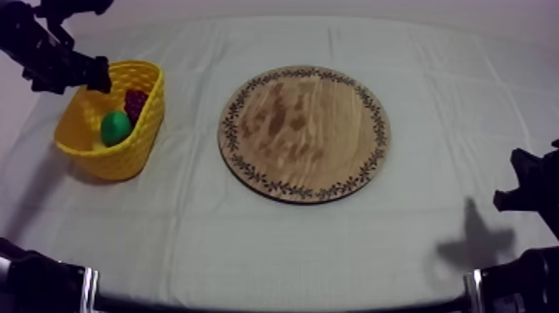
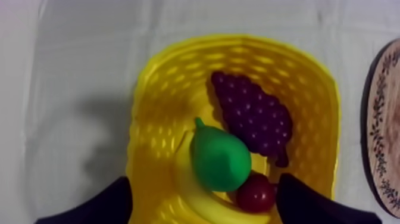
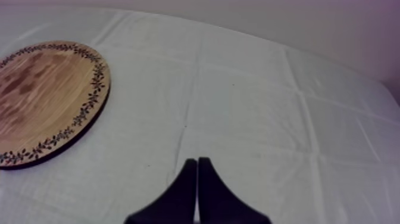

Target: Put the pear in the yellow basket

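Observation:
The green pear (image 1: 116, 127) lies inside the yellow basket (image 1: 140, 150) at the table's left. In the left wrist view the pear (image 2: 219, 159) rests on a banana (image 2: 199, 205), beside purple grapes (image 2: 254, 115) and a small red fruit (image 2: 257, 192), within the basket (image 2: 152, 113). My left gripper (image 1: 93, 77) hovers over the basket's far rim; it is open, its fingers (image 2: 98, 205) spread wide above the fruit with nothing between them. The round wooden board (image 1: 304, 131) lies bare in the middle. My right gripper (image 3: 197, 182) is shut, its fingers together as a narrow wedge over the cloth.
The board's patterned rim (image 2: 381, 131) lies just right of the basket. In the right wrist view the board (image 3: 41, 101) sits off to one side, with bare cloth ahead. My right arm (image 1: 528, 187) rests low at the table's right edge.

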Tool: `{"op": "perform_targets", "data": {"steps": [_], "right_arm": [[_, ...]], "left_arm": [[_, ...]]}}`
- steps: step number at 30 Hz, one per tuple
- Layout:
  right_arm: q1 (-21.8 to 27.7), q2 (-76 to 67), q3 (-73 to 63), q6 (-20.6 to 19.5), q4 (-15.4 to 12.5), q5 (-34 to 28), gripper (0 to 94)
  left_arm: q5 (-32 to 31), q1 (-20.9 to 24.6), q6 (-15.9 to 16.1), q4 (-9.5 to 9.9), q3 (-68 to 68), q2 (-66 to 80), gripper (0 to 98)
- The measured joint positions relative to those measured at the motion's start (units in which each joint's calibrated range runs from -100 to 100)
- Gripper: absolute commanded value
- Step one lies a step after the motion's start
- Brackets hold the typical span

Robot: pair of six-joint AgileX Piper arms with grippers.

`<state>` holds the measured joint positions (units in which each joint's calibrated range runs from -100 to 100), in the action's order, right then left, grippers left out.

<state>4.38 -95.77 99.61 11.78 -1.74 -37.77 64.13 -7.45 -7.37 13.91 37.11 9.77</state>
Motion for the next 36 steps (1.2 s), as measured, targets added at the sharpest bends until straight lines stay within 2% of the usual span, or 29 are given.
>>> {"op": "perform_targets", "data": {"steps": [7,14,20,25,36], "right_arm": [[0.00,0.00,0.00,0.00,0.00,0.00,0.5],[0.00,0.00,0.00,0.00,0.00,0.00,0.5],[-0.03,0.00,0.00,0.00,0.00,0.00,0.5],[-0.04,0.00,0.00,0.00,0.00,0.00,0.5],[-0.04,0.00,0.00,0.00,0.00,0.09,0.5]], "left_arm": [[-5.38,0.31,-0.85,0.37,4.54,8.42,33.7],[-10.25,0.64,-1.76,0.95,10.34,18.60,14.7],[-16.48,2.43,-2.04,0.90,15.81,27.91,3.5],[-22.98,3.11,-0.79,0.63,23.30,37.86,0.6],[-35.11,3.73,2.87,-4.36,44.81,63.00,0.0]]}}
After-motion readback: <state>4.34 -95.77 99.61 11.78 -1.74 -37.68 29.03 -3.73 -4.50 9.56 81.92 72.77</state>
